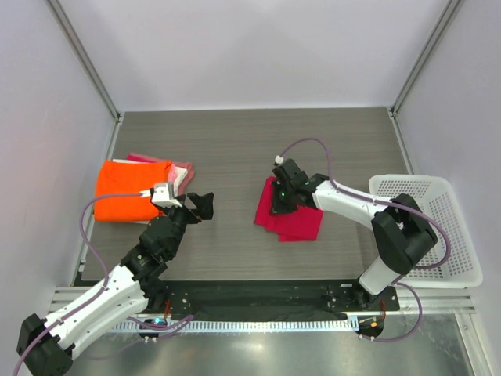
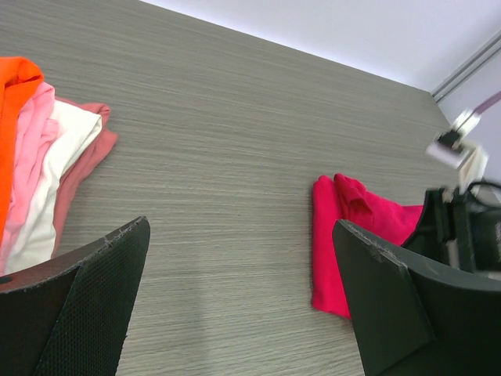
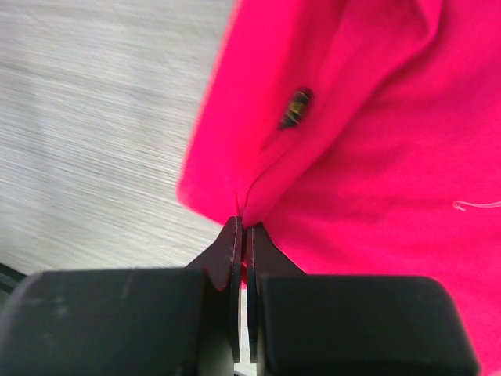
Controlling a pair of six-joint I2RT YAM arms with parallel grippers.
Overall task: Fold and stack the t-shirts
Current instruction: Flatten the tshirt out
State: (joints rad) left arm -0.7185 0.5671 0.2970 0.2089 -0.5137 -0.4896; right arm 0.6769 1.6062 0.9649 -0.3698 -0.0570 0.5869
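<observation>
The crimson-red t-shirt [image 1: 291,217] lies folded into a small bundle at the table's middle right; it also shows in the left wrist view [image 2: 340,235] and the right wrist view [image 3: 368,149]. My right gripper [image 1: 279,205] is shut on a fold of its left edge [image 3: 244,223]. The orange t-shirt [image 1: 125,190] lies folded on top of a pale pink and white one [image 1: 182,174] at the left; both show in the left wrist view [image 2: 43,168]. My left gripper [image 1: 200,207] is open and empty, hovering between the stack and the red shirt.
A white plastic lattice basket [image 1: 445,235] stands at the right edge of the table. The grey wood-grain tabletop [image 1: 235,149] is walled by pale panels at the back and sides. A metal rail runs along the near edge.
</observation>
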